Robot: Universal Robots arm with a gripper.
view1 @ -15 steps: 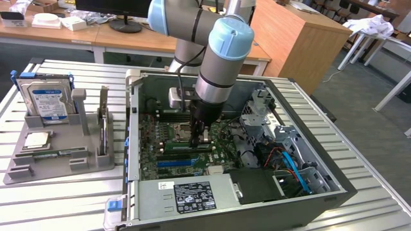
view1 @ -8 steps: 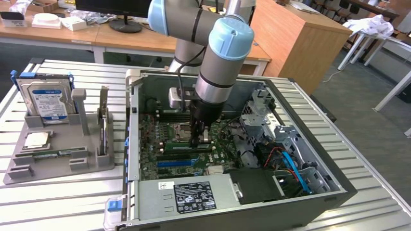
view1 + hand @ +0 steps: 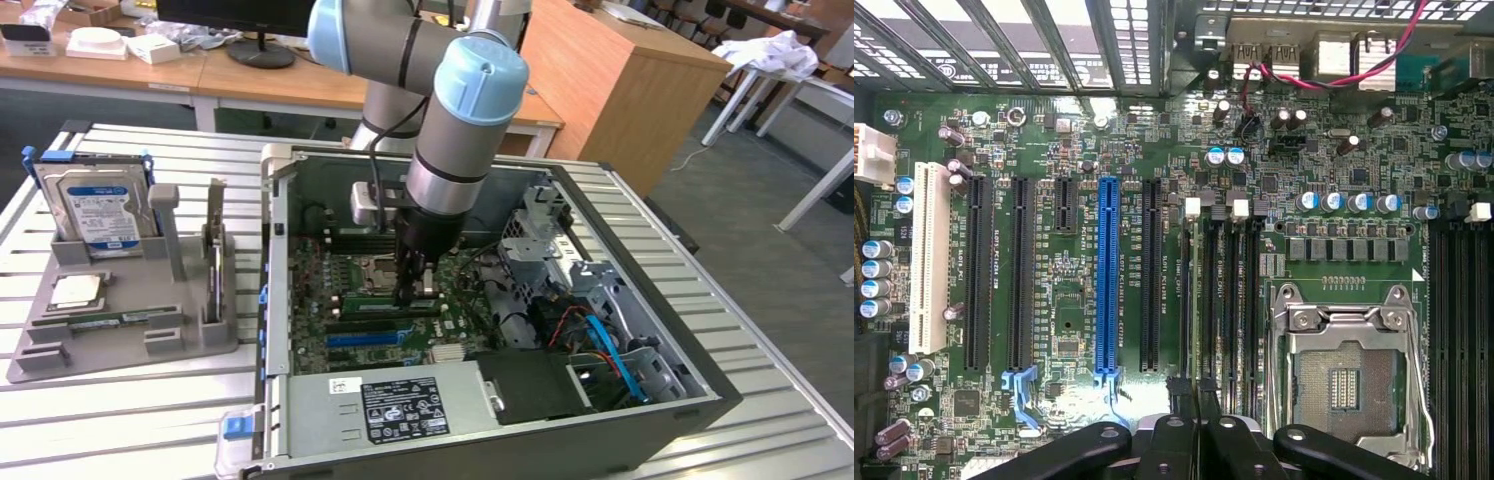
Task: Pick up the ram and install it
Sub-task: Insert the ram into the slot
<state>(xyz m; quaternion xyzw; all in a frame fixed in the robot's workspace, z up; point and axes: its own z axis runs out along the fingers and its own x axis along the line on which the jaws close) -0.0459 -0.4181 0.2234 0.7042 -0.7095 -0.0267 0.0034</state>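
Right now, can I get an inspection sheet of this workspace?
Surface: slatted metal table, open computer case on it.
Job's things: one ram lying in the grey holder; green stick under the fingers, grip unclear.
Clutter: hard drive, processor chip in the holder.
Gripper: fingers shut, low over the memory slots.
Cables: red and blue cables inside the case.
Surroundings: wooden desks, monitor stand.
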